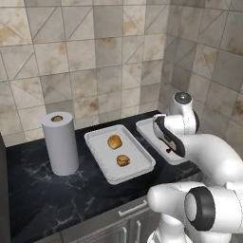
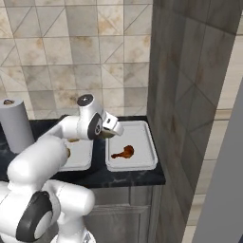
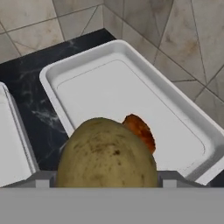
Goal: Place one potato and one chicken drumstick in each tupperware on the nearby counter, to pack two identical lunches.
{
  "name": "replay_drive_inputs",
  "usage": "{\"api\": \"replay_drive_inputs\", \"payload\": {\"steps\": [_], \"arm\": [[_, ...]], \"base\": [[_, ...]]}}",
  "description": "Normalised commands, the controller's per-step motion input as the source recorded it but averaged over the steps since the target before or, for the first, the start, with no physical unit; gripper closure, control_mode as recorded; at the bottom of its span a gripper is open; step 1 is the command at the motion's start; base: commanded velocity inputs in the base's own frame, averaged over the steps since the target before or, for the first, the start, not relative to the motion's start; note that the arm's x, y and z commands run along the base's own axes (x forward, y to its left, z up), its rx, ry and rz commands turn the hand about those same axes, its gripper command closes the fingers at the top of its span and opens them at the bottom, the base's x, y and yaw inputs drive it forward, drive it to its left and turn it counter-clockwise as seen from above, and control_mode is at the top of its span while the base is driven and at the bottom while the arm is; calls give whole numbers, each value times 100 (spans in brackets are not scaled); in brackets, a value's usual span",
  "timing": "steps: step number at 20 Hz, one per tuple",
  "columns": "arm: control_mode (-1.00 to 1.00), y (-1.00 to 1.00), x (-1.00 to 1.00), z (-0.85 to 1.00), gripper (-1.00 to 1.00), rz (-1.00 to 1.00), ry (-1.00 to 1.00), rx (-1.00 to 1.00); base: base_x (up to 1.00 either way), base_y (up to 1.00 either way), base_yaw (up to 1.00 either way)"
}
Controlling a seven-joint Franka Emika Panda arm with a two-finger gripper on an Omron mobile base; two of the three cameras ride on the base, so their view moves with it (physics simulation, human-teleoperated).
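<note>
Gripper (image 3: 107, 186): clamped on potato (image 3: 107, 154), above the right tupperware (image 3: 87, 65).
Potato: tan, brown-speckled, oval.
Drumstick (image 2: 123, 152): reddish-brown, in that tupperware, at 1 o'clock behind the potato.

Beige tiled wall (image 1: 85, 57), black marble counter (image 1: 42, 194) (grey cabinets below)

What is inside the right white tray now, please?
In the right tray lies one chicken drumstick. In the hand view, the potato held in the gripper covers part of it.
</note>
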Motion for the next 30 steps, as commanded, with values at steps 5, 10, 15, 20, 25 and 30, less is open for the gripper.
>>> {"api": "replay_drive_inputs", "payload": {"steps": [5, 10, 15, 20, 25, 30], "arm": [[-100, -10, 48, -25, 100, 0, 3, 0], [-100, -9, 43, -27, 100, 0, 3, 7], [-100, -6, 45, -27, 100, -1, 3, 8], [-100, 0, 51, -33, 100, -2, 2, 0], [-100, -2, 61, -35, 100, -4, 2, 0], [-100, -12, 53, -35, 100, -2, 3, 0]], "base": [[0, 0, 0], [0, 0, 0], [0, 0, 0], [0, 0, 0], [0, 0, 0], [0, 0, 0]]}}
